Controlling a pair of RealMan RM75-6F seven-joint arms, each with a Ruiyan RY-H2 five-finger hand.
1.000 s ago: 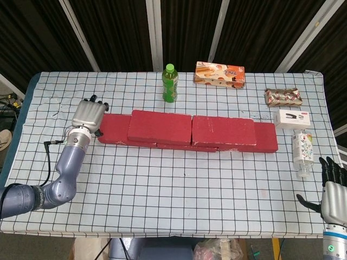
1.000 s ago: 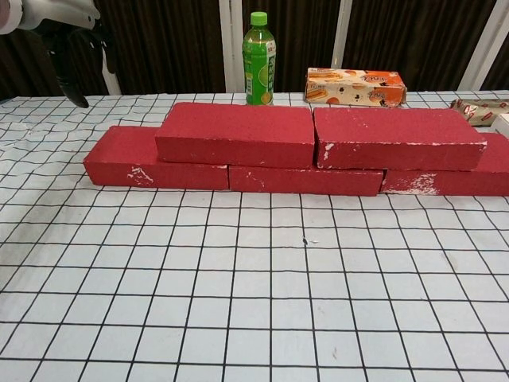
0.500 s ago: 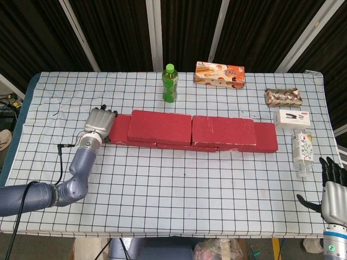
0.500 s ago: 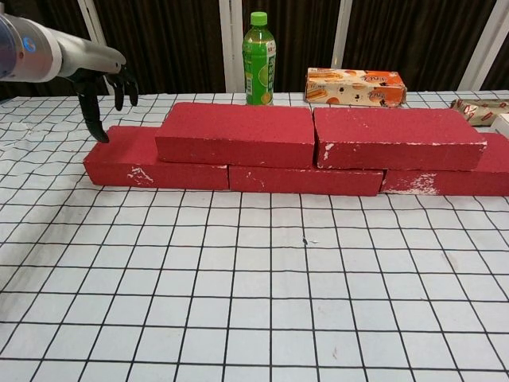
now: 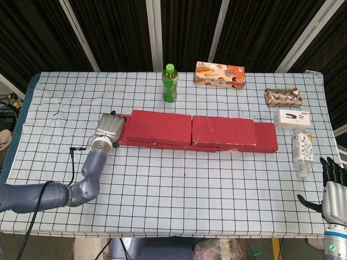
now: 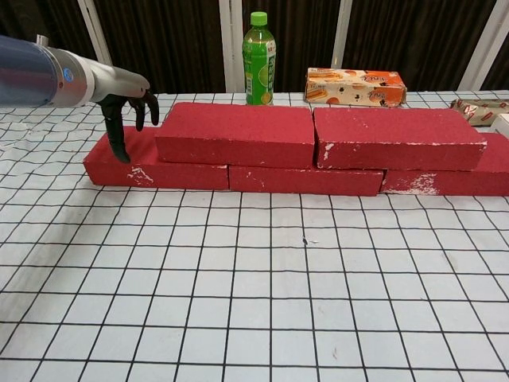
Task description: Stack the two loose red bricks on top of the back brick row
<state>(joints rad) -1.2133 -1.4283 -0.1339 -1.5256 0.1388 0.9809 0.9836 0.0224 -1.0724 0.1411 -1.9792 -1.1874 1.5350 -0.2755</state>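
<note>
My left hand (image 6: 127,107) empty, fingers apart, over bottom row's (image 6: 155,163) left end; both top bricks (image 6: 318,131) stacked, task looks done.

— Where did the bricks sit?
— Two upper bricks (image 5: 192,129) lay on the bottom row (image 6: 306,180); the left hand (image 5: 109,129) hung over its nine o'clock end.
— And the bottle (image 5: 169,83)?
— Behind, at twelve o'clock.
</note>
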